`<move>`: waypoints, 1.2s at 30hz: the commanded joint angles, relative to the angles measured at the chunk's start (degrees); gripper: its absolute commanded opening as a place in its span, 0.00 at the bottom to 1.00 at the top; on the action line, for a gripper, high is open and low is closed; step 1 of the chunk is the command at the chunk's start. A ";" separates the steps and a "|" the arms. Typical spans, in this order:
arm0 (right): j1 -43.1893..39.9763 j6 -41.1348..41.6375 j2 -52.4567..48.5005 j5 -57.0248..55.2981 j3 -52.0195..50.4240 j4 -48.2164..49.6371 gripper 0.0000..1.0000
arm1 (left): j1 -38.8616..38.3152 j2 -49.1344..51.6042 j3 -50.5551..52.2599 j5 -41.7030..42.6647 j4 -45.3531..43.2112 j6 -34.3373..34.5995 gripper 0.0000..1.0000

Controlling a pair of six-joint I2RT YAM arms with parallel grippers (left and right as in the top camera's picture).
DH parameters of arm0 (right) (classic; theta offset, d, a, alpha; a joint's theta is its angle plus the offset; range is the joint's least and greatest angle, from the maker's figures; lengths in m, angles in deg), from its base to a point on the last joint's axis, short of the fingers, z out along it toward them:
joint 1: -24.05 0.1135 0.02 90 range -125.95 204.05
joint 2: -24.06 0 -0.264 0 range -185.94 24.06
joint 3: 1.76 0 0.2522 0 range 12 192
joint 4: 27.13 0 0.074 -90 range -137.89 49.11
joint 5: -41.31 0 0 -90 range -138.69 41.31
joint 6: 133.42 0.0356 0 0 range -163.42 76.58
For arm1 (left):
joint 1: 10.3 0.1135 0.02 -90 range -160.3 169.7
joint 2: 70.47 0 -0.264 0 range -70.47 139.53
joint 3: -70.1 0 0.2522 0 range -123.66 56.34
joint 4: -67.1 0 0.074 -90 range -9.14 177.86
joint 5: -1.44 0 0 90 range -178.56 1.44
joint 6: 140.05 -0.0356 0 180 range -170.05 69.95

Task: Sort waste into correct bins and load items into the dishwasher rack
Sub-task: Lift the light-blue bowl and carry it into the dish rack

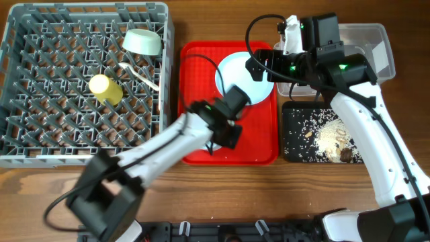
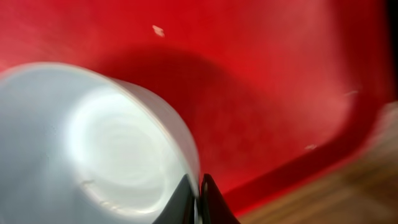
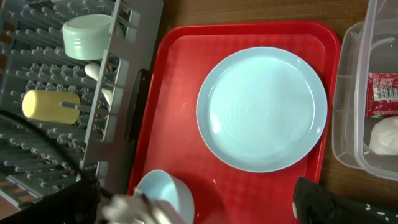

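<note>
My left gripper (image 1: 228, 131) (image 2: 199, 199) is shut on the rim of the light-blue bowl (image 2: 93, 143) (image 3: 165, 190), which is tilted over the front of the red serving tray (image 1: 262, 144). The light-blue plate (image 1: 232, 70) (image 3: 261, 106) lies on the tray's far part. My right gripper (image 1: 261, 67) (image 3: 193, 205) is open and empty, high over the plate. The grey rack (image 1: 40, 87) holds the pale-green bowl (image 1: 142, 42), the yellow cup (image 1: 104, 89) and cream cutlery (image 1: 138, 70). The clear tub (image 1: 366, 33) holds the red sachet (image 3: 385, 93) and the white tissue (image 3: 385, 134). The black tray (image 1: 295, 144) holds rice grains (image 1: 329, 134).
The rack's right wall (image 3: 109, 93) stands close to the red tray's left edge. A few small crumbs (image 2: 158, 30) lie on the red tray. Bare wooden table (image 1: 201, 195) runs along the front.
</note>
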 commanded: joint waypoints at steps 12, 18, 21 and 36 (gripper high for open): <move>0.07 0.31 -0.74 0.90 -0.09 0.15 1.00 | 56.72 -2.69 -8.37 76.22 -5.38 -5.68 0.04; 0.07 0.33 -0.74 0.90 -0.09 0.15 1.00 | 60.06 10.97 -8.37 86.44 -12.13 -5.03 0.04; 0.07 0.31 -0.74 0.90 -0.09 0.15 1.00 | 60.04 15.21 -8.35 86.44 -12.98 -5.05 0.04; 0.07 0.33 -0.74 0.90 -0.09 0.15 1.00 | 61.37 17.79 -8.37 62.40 -7.41 -5.07 0.06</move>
